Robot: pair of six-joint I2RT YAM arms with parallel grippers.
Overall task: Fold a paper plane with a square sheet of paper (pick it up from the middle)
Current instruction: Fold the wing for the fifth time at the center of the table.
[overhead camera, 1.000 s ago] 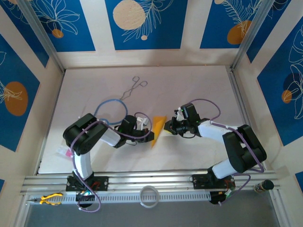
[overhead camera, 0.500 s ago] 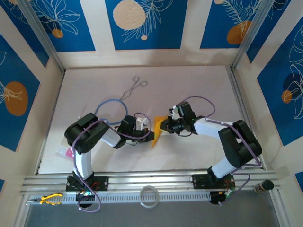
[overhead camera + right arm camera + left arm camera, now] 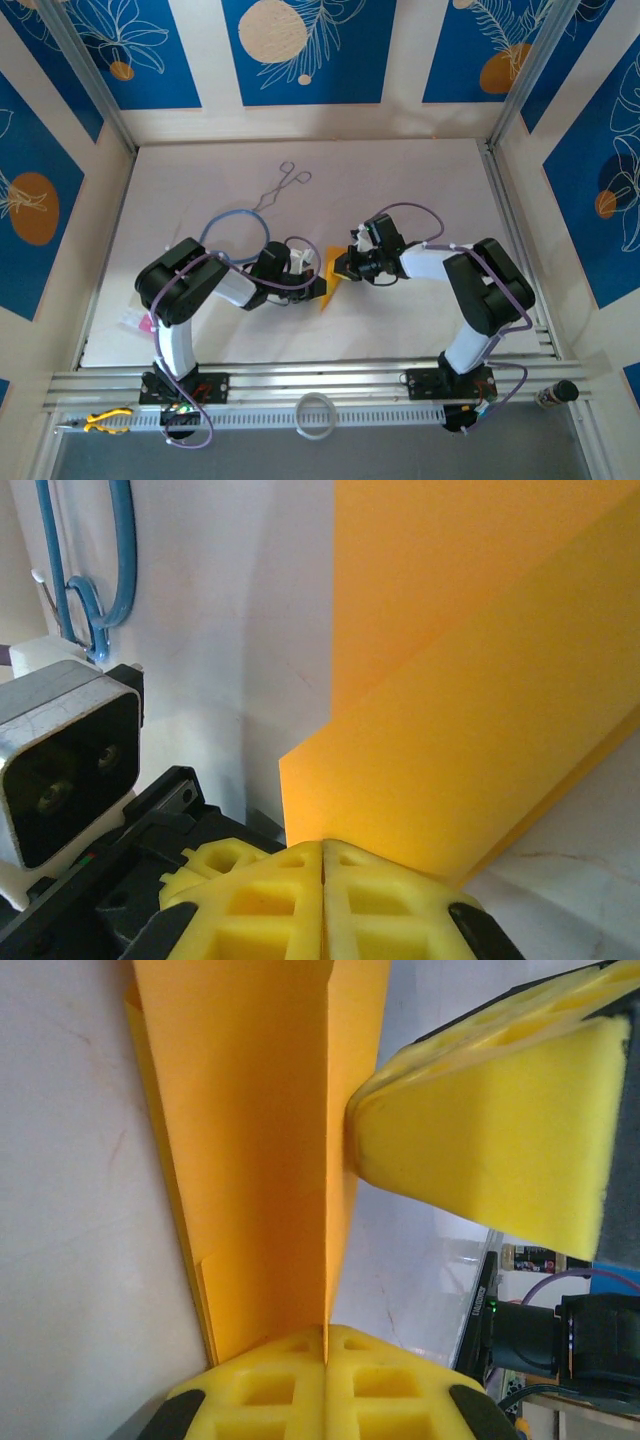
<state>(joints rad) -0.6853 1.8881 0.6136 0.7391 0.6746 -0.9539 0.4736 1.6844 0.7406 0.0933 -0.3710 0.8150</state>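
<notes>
The orange-yellow paper plane (image 3: pixel 331 276) stands on edge at the table's middle, a long narrow folded triangle with one flap upright. My left gripper (image 3: pixel 317 288) is shut on its central fold, and the paper's edge runs straight into the seam between the pads (image 3: pixel 326 1345). My right gripper (image 3: pixel 341 267) comes in from the right, shut, its yellow fingertips (image 3: pixel 365 1135) pressed against the side of the upright flap. In the right wrist view the paper's broad face (image 3: pixel 480 670) rises just beyond the closed gripper (image 3: pixel 323 848), not clamped in it.
A blue cable loop (image 3: pixel 234 236) lies behind the left arm, with metal forceps (image 3: pixel 281 186) farther back. A small pink slip (image 3: pixel 141 322) sits at the table's left edge. A white ring (image 3: pixel 316 415) and yellow pliers (image 3: pixel 101 421) rest on the front rail.
My right gripper has moved left across the table until its tips meet the paper. The left gripper has kept its hold, and the paper stays roughly in place.
</notes>
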